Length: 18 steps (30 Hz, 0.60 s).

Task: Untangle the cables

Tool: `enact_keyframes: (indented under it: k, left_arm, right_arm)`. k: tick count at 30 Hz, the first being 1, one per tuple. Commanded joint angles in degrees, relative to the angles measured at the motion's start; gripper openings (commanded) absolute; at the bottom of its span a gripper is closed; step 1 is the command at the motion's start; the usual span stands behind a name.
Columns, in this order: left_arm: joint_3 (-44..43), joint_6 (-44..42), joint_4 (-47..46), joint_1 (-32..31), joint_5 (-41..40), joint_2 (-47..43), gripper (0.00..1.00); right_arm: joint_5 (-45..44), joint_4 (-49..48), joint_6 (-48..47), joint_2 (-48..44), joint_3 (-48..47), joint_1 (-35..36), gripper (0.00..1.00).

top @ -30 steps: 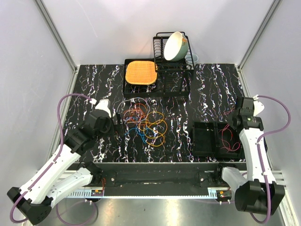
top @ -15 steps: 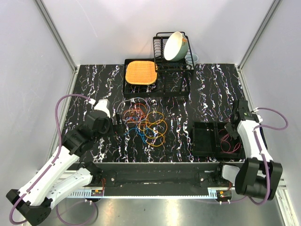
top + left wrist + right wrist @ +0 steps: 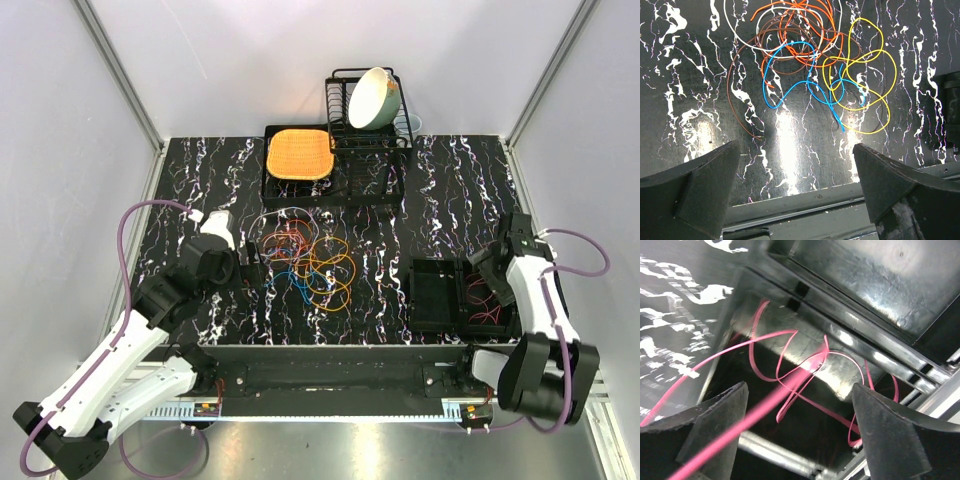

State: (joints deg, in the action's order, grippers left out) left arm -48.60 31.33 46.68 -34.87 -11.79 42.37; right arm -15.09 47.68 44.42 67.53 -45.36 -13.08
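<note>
The cables (image 3: 306,262) lie in a loose tangle on the black marbled table, left of centre. The left wrist view shows orange, white, brown, blue (image 3: 790,75) and yellow (image 3: 860,85) loops crossing one another. My left gripper (image 3: 251,266) sits just left of the tangle, open and empty (image 3: 797,192). My right gripper (image 3: 489,273) hangs over the right compartment of a black tray (image 3: 434,296), open. One red cable (image 3: 790,375) lies coiled in that compartment (image 3: 850,372), and a blurred strand of it runs between the wide-apart fingers (image 3: 800,435), which do not pinch it.
A black dish rack holding a tilted bowl (image 3: 372,98) stands at the back. Beside it an orange mat rests on a black tray (image 3: 298,153). Grey walls close in the table on both sides, and a metal rail (image 3: 805,207) runs along the near edge.
My right arm swung down and in over the black tray, then its gripper opened and let go of the red cable. The left arm has barely moved.
</note>
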Motion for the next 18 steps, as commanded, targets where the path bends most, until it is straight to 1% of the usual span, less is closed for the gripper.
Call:
enact_keyframes:
  k: [1,3,7,8,13,18]
  left_arm:
    - [0.2,-0.8,-2.1,-0.3,0.4,-0.5,0.99]
    - [0.2,-0.8,-2.1,-0.3,0.4,-0.4,0.99]
    - [0.3,-0.8,-2.1,-0.3,0.4,-0.4,0.99]
    - [0.2,-0.8,-2.1,-0.2,0.4,-0.4,0.99]
    - [0.2,-0.9,-2.1,-0.1,0.4,-0.7,0.99]
    - [0.2,-1.0,-2.1,-0.2,0.5,-0.5,0.99]
  right_arm:
    - [1.3,4.0,-1.2,-4.9,-3.7,-0.2,0.93]
    - [3.8,4.2,-1.4,-6.4,-3.7,-0.2,0.95]
    - [11.9,5.0,0.0,-8.5,-3.8,-0.2,0.95]
    - [12.6,5.4,0.0,-8.9,-4.2,-0.2,0.97]
    - [14.1,8.6,-0.3,-12.0,-7.1,-0.2,0.99]
    - [13.1,10.8,-4.2,-13.6,-12.7,-0.2,1.00]
